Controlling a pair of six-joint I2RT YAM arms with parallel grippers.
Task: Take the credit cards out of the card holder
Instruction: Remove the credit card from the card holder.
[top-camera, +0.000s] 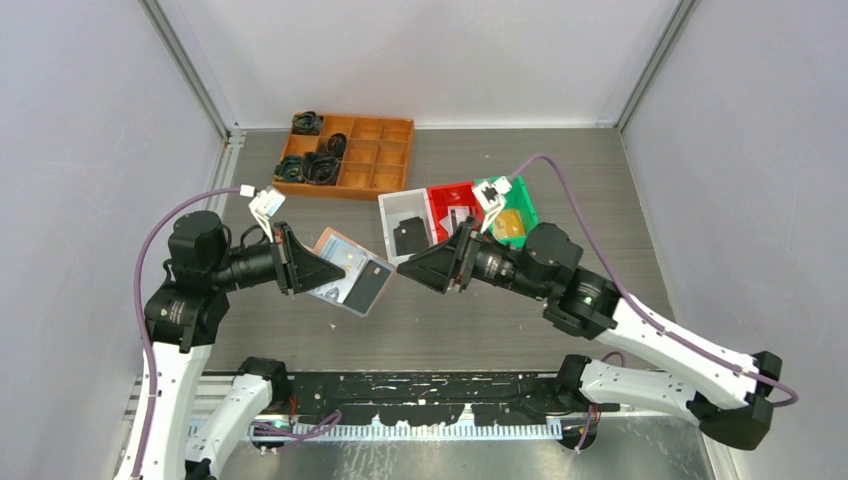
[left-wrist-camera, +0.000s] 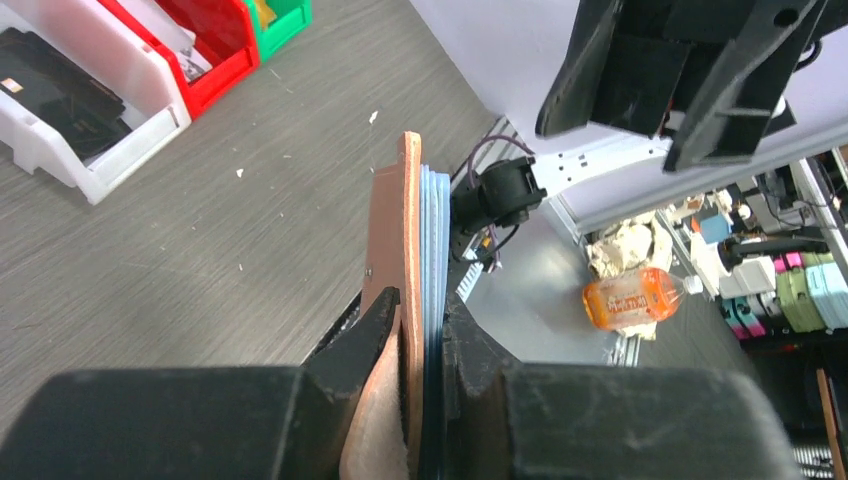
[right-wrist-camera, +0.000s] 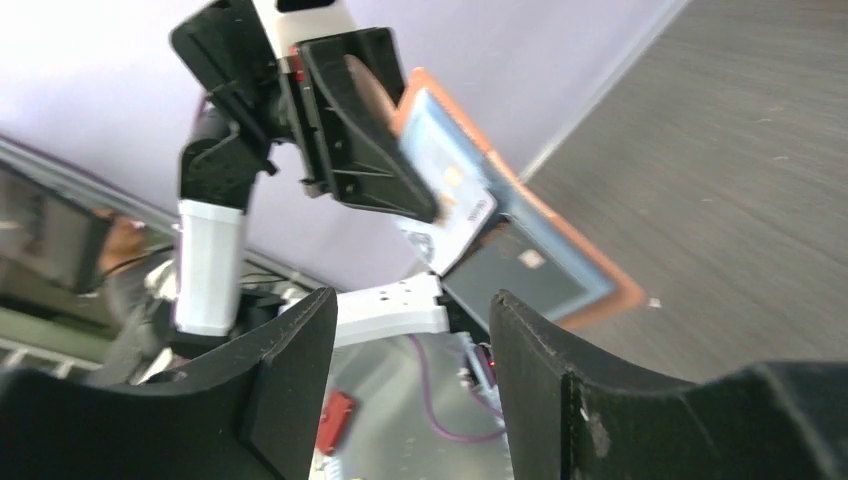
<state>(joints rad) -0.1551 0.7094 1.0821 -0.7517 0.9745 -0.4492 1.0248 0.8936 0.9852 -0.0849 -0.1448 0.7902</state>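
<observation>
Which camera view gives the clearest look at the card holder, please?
The right wrist view: the card holder faces that camera open, with cards visible in its sleeves, though slightly blurred. The top view shows it whole but small, held by the left gripper. The left wrist view shows only its edge.

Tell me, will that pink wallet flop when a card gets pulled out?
Probably fairly stiff: the wallet stands straight out from the left jaws without drooping. Likely light, pinched at one edge only. The cards sit in glossy sleeves, so may slide easily.
</observation>
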